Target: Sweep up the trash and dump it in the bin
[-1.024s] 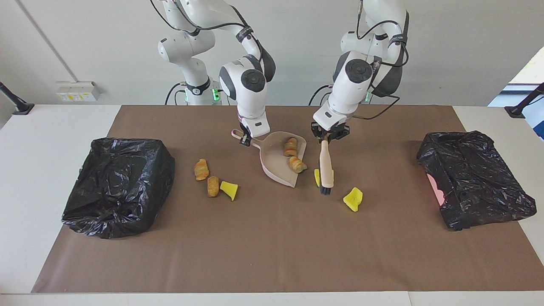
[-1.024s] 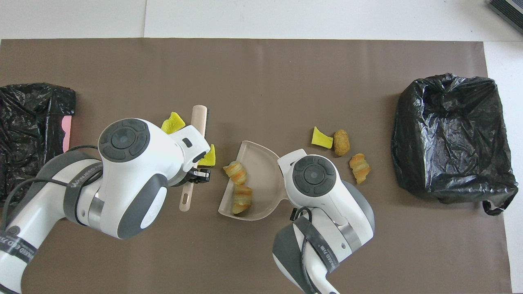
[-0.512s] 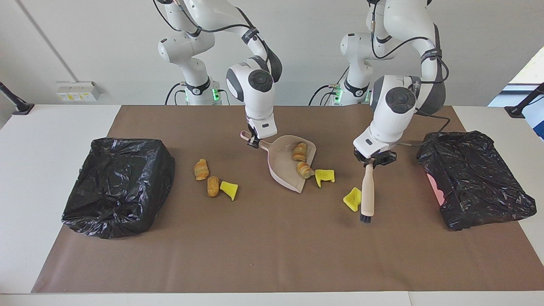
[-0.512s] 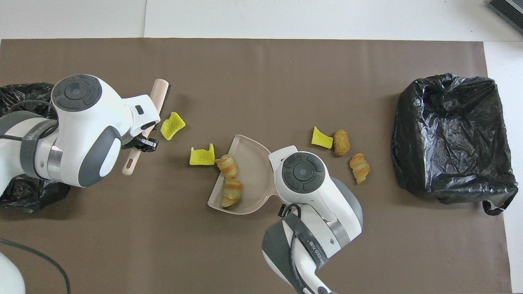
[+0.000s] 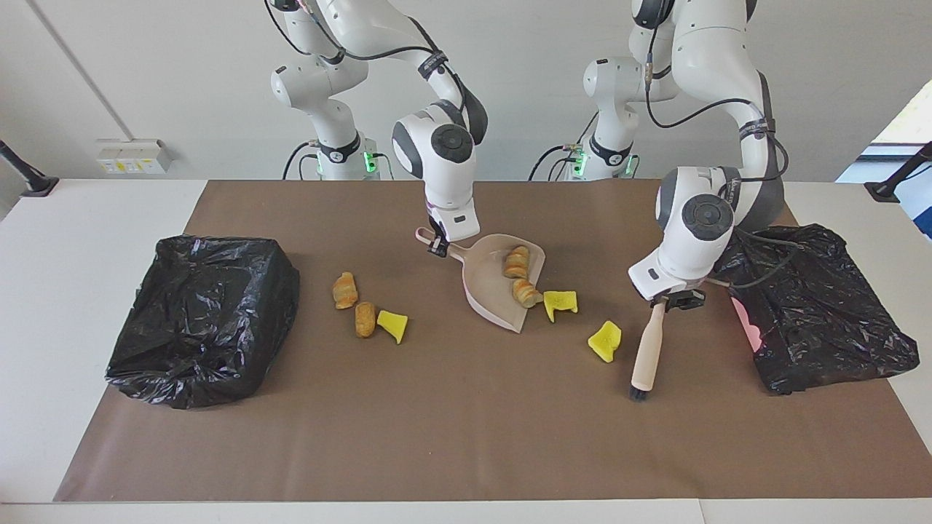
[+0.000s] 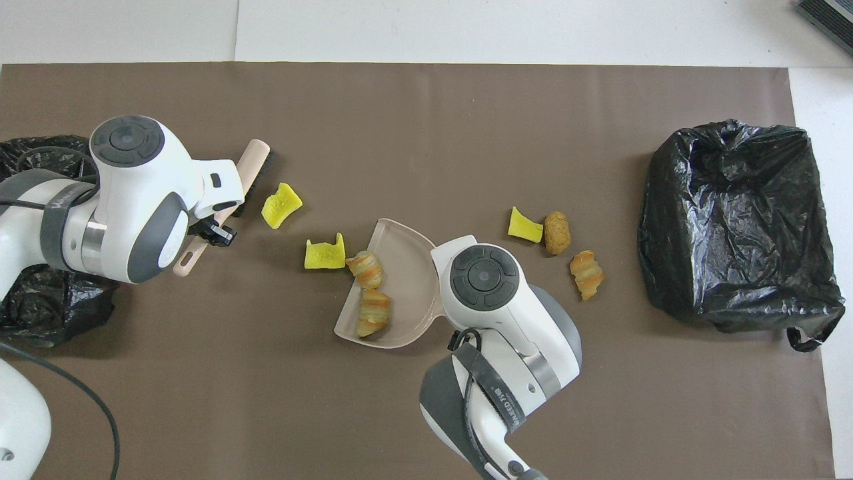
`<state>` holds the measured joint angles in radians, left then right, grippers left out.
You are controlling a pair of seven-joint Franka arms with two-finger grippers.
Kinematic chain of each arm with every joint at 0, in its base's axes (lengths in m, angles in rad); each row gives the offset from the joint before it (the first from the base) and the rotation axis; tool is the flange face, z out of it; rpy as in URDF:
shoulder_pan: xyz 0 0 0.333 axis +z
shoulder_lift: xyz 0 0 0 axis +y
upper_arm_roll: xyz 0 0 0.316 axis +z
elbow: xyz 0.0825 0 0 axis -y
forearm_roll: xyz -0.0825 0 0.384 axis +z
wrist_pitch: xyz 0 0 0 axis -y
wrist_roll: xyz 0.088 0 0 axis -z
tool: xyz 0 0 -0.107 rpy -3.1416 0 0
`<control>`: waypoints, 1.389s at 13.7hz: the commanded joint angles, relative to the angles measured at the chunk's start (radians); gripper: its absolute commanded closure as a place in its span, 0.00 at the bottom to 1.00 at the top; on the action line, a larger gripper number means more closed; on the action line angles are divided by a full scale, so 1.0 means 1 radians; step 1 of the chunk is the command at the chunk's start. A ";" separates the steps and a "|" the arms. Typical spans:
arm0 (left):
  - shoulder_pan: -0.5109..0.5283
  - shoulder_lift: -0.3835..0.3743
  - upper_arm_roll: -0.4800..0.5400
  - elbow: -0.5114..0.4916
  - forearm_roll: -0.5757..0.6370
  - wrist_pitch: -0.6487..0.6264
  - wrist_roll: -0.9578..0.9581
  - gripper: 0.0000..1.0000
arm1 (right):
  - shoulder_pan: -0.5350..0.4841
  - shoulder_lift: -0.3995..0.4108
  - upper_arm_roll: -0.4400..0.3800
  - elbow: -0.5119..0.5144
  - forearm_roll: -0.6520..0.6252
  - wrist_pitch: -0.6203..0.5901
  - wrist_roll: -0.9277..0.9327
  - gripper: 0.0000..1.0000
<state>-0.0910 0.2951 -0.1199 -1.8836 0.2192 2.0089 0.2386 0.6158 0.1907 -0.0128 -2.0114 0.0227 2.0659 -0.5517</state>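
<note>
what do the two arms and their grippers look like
Both arms are glossy white with rounded joints, dark grey round end caps and grey collars. Black cables loop along the upper links. The left gripper and right gripper are small black two-finger units under white wrist blocks. Green lights glow at the bases.

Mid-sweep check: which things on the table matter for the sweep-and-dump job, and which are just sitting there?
In the job:
- dustpan, held by right gripper, two bread-like chunks inside
- brush, held by left gripper
- two yellow chunks beside the pan's mouth
- three chunks toward the right arm's end
- open black-bagged bin

Just there:
- brown mat
- second black bag
</note>
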 commanded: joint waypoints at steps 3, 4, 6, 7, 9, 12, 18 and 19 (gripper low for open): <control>-0.079 -0.132 -0.011 -0.207 -0.021 0.004 0.028 1.00 | 0.004 0.010 0.001 0.013 0.017 0.008 0.024 1.00; -0.108 -0.152 -0.011 -0.239 -0.067 0.004 0.021 1.00 | 0.004 0.009 0.001 0.013 0.017 0.008 0.024 1.00; -0.176 -0.191 -0.011 -0.293 -0.159 0.002 0.002 1.00 | 0.004 0.009 0.001 0.013 0.017 0.008 0.024 1.00; -0.211 -0.206 -0.011 -0.313 -0.191 0.002 -0.024 1.00 | 0.004 0.009 0.001 0.013 0.017 0.007 0.024 1.00; -0.286 -0.217 -0.011 -0.319 -0.248 0.001 -0.097 1.00 | 0.004 0.009 0.001 0.013 0.017 0.007 0.024 1.00; -0.364 -0.214 -0.009 -0.296 -0.348 0.004 -0.212 1.00 | 0.004 0.009 0.001 0.013 0.017 0.007 0.024 1.00; -0.345 -0.212 0.005 -0.246 -0.353 -0.051 -0.363 1.00 | 0.004 0.009 0.001 0.013 0.017 0.007 0.022 1.00; -0.334 -0.217 0.005 -0.230 -0.348 -0.082 -0.396 1.00 | 0.004 0.010 0.001 0.013 0.017 0.007 0.021 1.00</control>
<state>-0.4369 0.0967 -0.1231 -2.1401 -0.1177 1.9886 -0.1042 0.6179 0.1919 -0.0129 -2.0108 0.0228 2.0658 -0.5464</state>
